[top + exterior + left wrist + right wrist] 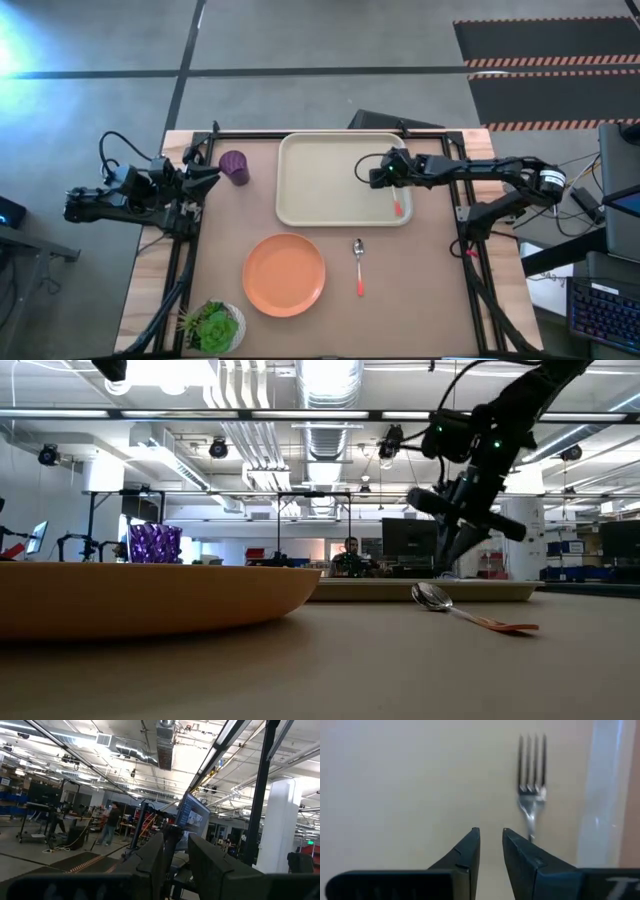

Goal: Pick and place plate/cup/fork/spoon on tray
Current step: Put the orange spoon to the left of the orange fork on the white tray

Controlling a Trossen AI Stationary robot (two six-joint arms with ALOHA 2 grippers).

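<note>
Plate [150, 605] nearest, on worktop [420, 290]: light, stiff, slick; pinch rim. Spoon [359, 265] beside it: take handle. Fork [532, 795] lies in tray [300, 190]. Right hand [491, 847] above fork, fingers nearly together, empty. Left hand [205, 172] high above table, grip unclear.

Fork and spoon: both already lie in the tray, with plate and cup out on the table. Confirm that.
Not quite: only the fork lies in the tray, under the right gripper. The spoon is on the table beside the plate, as the high view shows. Plate and cup are indeed out on the table.
</note>
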